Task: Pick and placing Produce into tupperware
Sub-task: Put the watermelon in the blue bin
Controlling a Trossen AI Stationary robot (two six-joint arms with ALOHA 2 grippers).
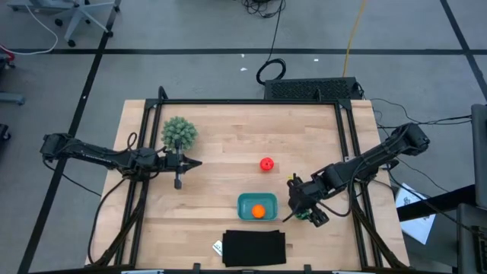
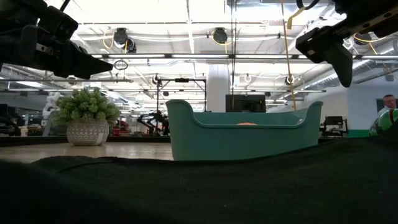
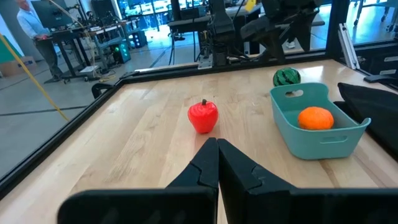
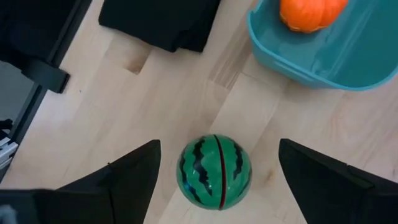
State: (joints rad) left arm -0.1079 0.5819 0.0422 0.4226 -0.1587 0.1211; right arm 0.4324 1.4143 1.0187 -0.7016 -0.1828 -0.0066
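The teal tupperware (image 1: pixel 245 204) stands near the table's front edge with the orange piece (image 1: pixel 259 211) inside it. The red piece (image 1: pixel 265 164) rests on the wood behind the tub. The striped green piece (image 4: pixel 214 171) sits on the table right of the tub. My right gripper (image 4: pixel 217 149) hangs open above it, slanting down, with a finger on either side and a clear gap to each. My left gripper (image 1: pixel 196 163) is shut, nearly level, at the table's left beside the plant, with its tips (image 3: pixel 217 144) pointing toward the red piece (image 3: pixel 203 116).
A bushy green plant in a pot (image 1: pixel 179 133) stands at the far left next to my left gripper. A black flat rectangle (image 1: pixel 255 247) lies at the front edge, just before the tub. Bare wood spreads across the table's middle and far side.
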